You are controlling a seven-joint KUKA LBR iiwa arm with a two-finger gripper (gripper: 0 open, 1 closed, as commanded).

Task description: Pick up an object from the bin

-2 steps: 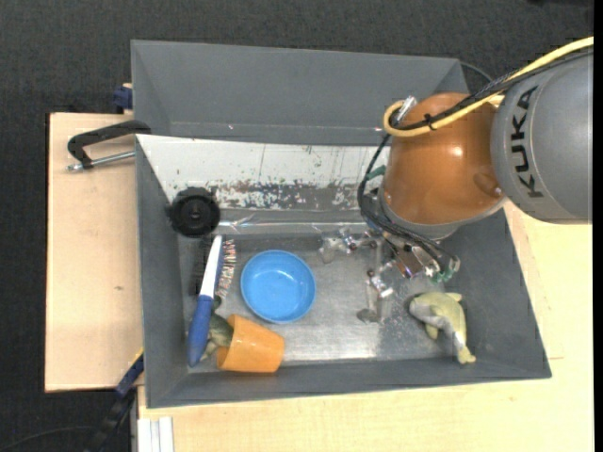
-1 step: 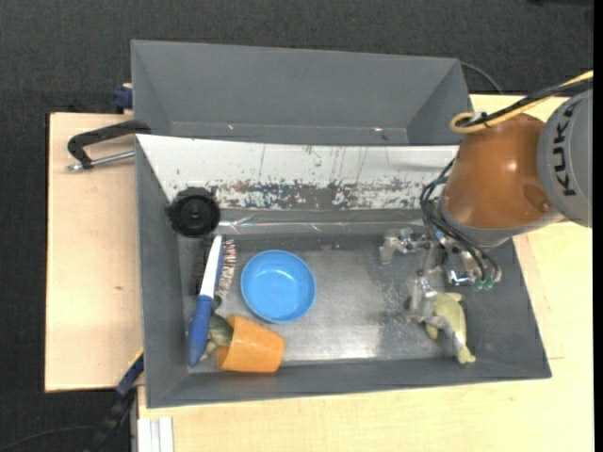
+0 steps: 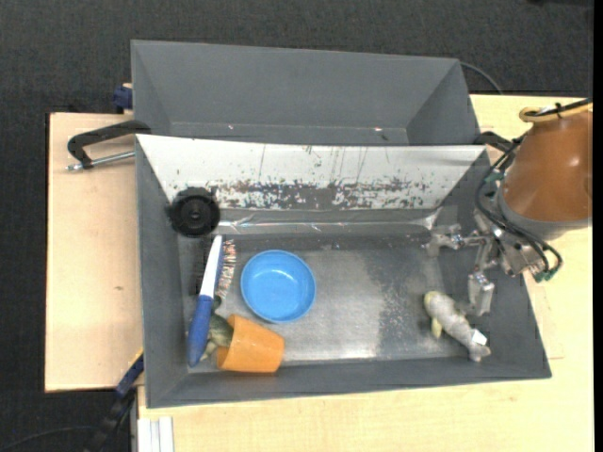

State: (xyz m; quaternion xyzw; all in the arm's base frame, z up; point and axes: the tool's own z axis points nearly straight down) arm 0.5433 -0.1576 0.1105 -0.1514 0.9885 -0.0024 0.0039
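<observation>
Pale, off-white and lumpy, a small elongated object [image 3: 450, 322] lies on the floor of the grey metal bin [image 3: 301, 92], near its front right corner. Its long axis runs diagonally toward that corner. The end effector [image 3: 481, 288] hangs just beside it, toward the back and right. Whether it is spread or closed cannot be told. A blue bowl [image 3: 277, 285] and an orange cup [image 3: 251, 346] lie well apart, to the left.
</observation>
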